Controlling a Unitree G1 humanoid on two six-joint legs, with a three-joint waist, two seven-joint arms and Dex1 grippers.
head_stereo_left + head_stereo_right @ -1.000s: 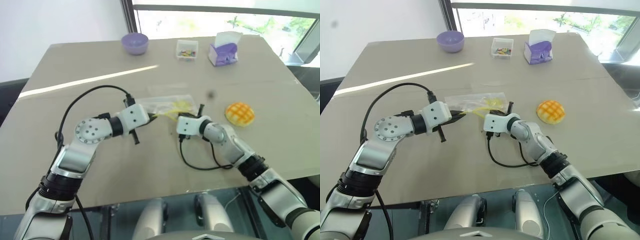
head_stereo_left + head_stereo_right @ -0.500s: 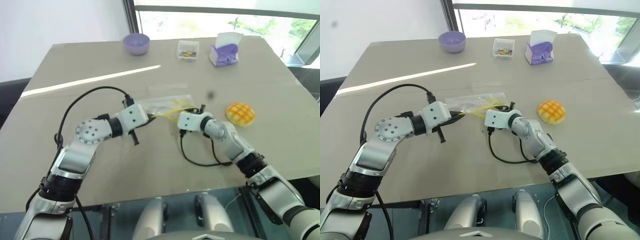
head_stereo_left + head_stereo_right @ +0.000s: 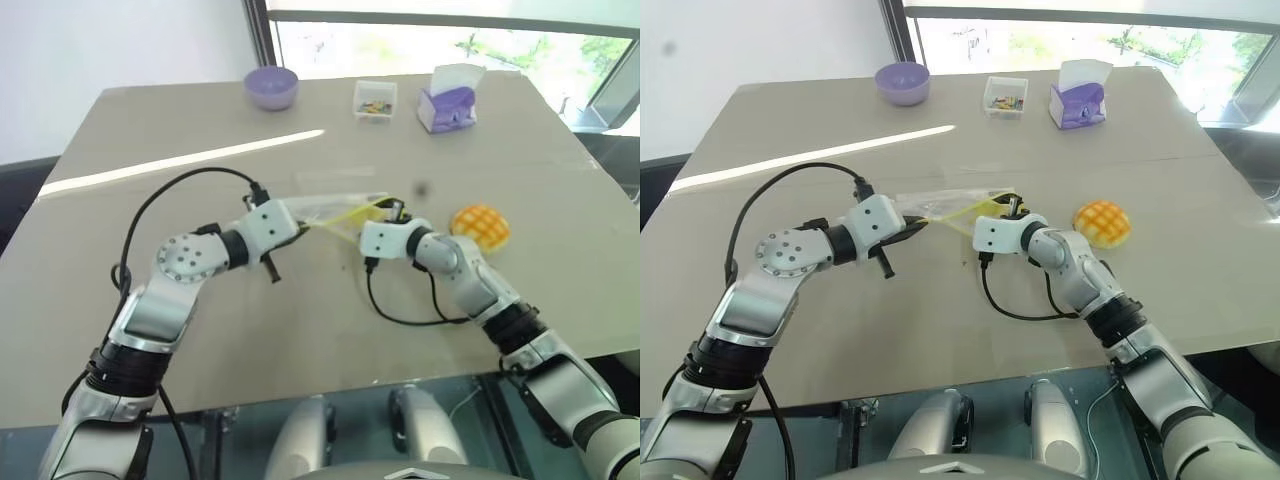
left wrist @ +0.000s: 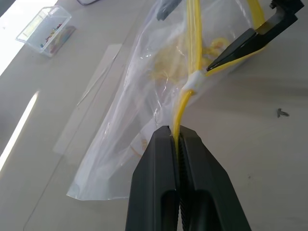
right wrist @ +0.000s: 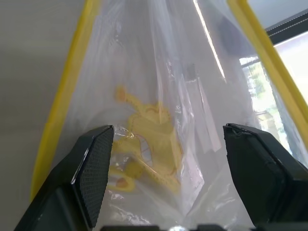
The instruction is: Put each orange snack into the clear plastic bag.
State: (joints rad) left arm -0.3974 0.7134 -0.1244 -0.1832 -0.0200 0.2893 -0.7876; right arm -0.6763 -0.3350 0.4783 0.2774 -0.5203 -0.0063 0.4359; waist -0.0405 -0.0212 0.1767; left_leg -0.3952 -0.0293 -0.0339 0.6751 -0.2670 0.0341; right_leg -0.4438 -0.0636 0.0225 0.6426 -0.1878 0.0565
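Observation:
The orange snack point(image 3: 480, 227), a domed bun with a grid top, lies on the table just right of my right gripper. The clear plastic bag point(image 3: 335, 207) with its yellow seal strip point(image 4: 192, 43) is held up off the table between both grippers. My left gripper point(image 4: 177, 134) is shut on the yellow strip at the bag's near end. My right gripper point(image 3: 395, 212) is open, its fingers point(image 5: 96, 163) spread apart at the bag's mouth, a yellow edge running along each side and the faint yellow print point(image 5: 144, 144) straight ahead between them.
At the table's far side stand a purple bowl point(image 3: 271, 86), a small clear box of colourful bits point(image 3: 375, 99) and a purple tissue box point(image 3: 447, 102). Black cables loop from both wrists over the tabletop point(image 3: 300, 330). The table's right edge is near the snack.
My right gripper has gone from shut to open and risen slightly, spreading the bag's mouth. The left gripper has kept its hold in place. The snack has not moved.

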